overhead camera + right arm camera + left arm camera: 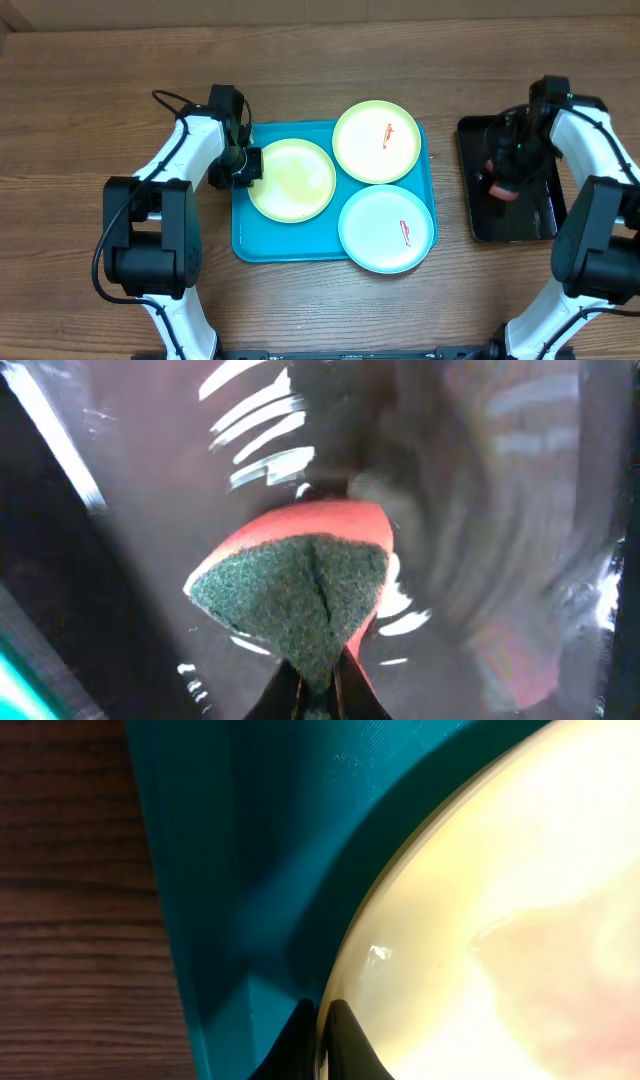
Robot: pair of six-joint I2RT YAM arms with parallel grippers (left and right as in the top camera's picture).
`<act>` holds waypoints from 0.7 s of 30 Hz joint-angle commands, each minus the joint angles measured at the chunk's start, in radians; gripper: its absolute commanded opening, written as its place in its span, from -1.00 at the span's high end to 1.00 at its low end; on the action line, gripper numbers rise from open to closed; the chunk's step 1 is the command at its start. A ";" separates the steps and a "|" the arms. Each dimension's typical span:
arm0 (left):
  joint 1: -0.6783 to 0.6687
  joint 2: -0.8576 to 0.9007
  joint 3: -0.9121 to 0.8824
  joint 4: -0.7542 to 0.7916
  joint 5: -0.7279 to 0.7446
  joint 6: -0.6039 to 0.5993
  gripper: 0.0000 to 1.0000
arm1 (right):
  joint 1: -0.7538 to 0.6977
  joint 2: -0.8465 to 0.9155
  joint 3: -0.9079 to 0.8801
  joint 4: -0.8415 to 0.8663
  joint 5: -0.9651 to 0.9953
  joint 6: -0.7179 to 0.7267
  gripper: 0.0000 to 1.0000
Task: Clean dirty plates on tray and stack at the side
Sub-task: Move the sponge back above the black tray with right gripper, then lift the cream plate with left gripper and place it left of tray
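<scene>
Gripping the left edge of the nearest yellow-green plate [292, 180], the left gripper [243, 166] has its fingers drawn in narrow, and the wrist view shows the plate's rim running straight into the slim gap between them, so it appears pinched fast. That plate lies flat in the left half of the teal tray [250, 235], close against the tray's left wall.

The right gripper [318, 682] is closed on a sponge [290, 595], green scouring face towards the camera and red-orange body behind, and it hangs over the black tray [535, 215] at the right of the table [100, 80].

The coming move likely turns on this: the sponge sits well to the right of the held plate, with the whole teal tray and its right rim between them. Reaching the pinned plate would mean travelling left across the other two plates, which lie nearer the right arm.

By count there are three plates: two yellow-green and one blue plate [387, 229]. The far yellow-green plate [377, 141] and the blue one each carry one small red smear. There are also two trays and one sponge.
</scene>
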 commanded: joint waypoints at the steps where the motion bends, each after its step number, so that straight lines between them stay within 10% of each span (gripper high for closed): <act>1: 0.007 0.012 0.021 -0.006 -0.053 0.019 0.92 | 0.029 -0.101 0.136 -0.033 -0.032 0.028 0.92; 11: 0.007 -0.269 0.158 -0.147 -0.286 0.014 0.92 | 0.042 -0.106 0.157 -0.085 -0.085 0.067 0.92; 21: -0.063 -0.372 0.158 -0.375 -1.070 -0.335 0.92 | 0.076 -0.106 0.157 -0.081 -0.088 0.075 0.92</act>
